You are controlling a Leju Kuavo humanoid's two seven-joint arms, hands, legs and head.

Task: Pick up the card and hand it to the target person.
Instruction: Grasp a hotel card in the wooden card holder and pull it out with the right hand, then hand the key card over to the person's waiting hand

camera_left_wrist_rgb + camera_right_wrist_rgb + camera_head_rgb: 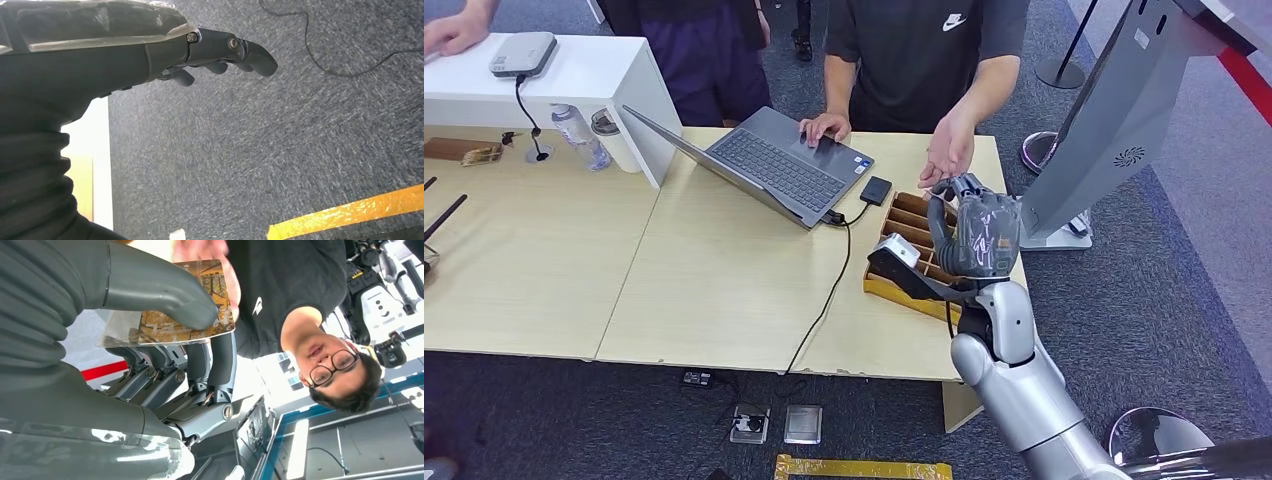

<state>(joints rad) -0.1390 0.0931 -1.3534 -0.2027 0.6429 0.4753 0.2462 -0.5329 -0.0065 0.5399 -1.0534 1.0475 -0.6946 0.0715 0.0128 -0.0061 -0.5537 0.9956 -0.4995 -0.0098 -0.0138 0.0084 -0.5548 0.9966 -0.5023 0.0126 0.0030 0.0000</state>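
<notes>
Card point(170, 315) is pinched in the right robot hand point(980, 235), the thick thumb point(165, 297) pressing it from one side and the darker fingers point(200, 360) closing on it from the other. We think it is held so, flat with its far edge free, so that the person can take it easily. The person's open palm point(948, 150) waits just beyond the robot hand, above the far edge of the counter point(724, 290), near a wooden slotted box point(904, 235). The left robot hand point(220, 52) hangs over the grey carpet, its fingers curled loosely with nothing in them; how tightly they close we cannot tell
</notes>
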